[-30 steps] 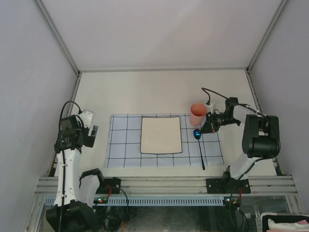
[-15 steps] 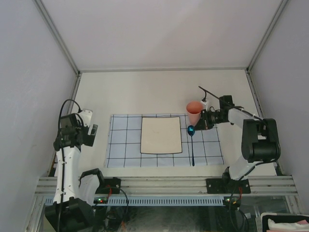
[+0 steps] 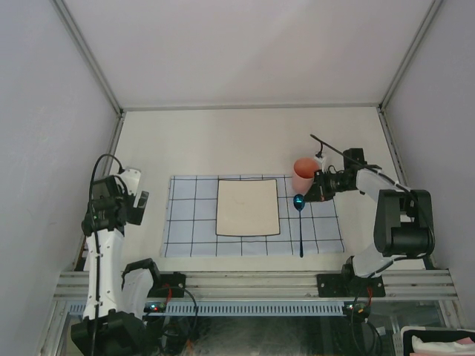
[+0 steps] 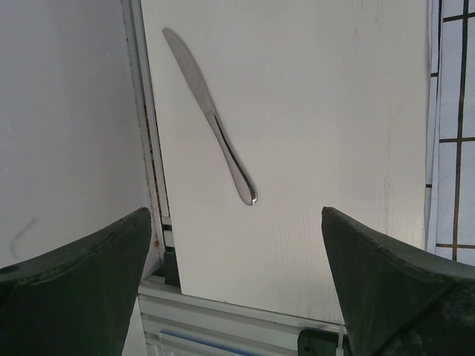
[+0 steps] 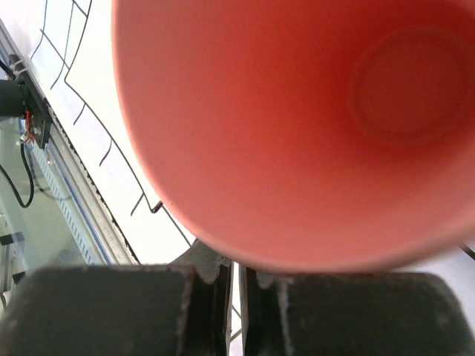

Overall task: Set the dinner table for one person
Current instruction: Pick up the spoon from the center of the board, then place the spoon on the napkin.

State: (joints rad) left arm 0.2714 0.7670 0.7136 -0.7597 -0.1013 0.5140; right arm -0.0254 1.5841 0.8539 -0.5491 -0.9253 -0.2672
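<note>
The cup (image 5: 297, 133) is cut off by the top and right edges of the right wrist view. The fingers of the left tool (image 4: 236, 237) are cropped below. The knife (image 4: 211, 119) cannot be made out from above.

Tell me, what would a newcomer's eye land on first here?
The bright pink cup stands out, near the far right corner of the blue checked cloth, with the right gripper shut close beside it. A pale square plate sits mid-cloth, a blue-bowled spoon to its right. Off the cloth on the left, a knife lies on the table under the open left gripper.
</note>
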